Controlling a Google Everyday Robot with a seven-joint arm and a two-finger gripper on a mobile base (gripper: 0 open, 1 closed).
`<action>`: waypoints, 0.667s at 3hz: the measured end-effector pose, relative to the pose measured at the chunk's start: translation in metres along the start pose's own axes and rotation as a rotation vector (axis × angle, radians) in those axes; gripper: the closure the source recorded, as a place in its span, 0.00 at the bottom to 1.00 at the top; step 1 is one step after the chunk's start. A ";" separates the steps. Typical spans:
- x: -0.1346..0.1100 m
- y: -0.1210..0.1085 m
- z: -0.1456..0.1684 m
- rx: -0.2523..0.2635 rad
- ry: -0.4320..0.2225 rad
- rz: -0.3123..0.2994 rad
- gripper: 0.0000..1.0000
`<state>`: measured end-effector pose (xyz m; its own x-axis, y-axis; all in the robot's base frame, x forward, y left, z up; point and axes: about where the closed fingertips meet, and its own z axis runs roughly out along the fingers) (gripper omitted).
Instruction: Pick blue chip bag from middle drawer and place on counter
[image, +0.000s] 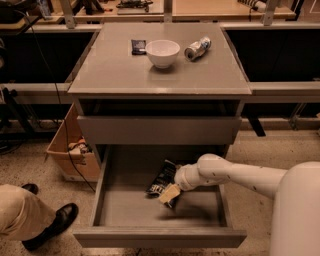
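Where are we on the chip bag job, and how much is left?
Done: the middle drawer stands open and the gripper is down inside it, at the blue chip bag. In hand: the grasp; I cannot tell whether it has the bag. Left: lifting it out and setting it on the counter, which holds a white bowl.

Single camera view, set high before the cabinet (159, 130), tilted steeply down and facing its front. Range is middling: the whole counter (120, 70) lies in the upper half, the open middle drawer (160, 236) along the lower edge. The arm (245, 176) enters from lower right; the gripper (169, 194) sits inside that drawer.
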<state>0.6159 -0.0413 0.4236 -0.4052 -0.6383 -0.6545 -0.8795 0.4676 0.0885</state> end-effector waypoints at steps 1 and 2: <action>0.010 -0.011 0.021 0.023 -0.006 0.000 0.00; 0.014 -0.015 0.037 0.039 -0.007 0.003 0.18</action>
<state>0.6323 -0.0349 0.3852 -0.4063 -0.6323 -0.6596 -0.8678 0.4931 0.0618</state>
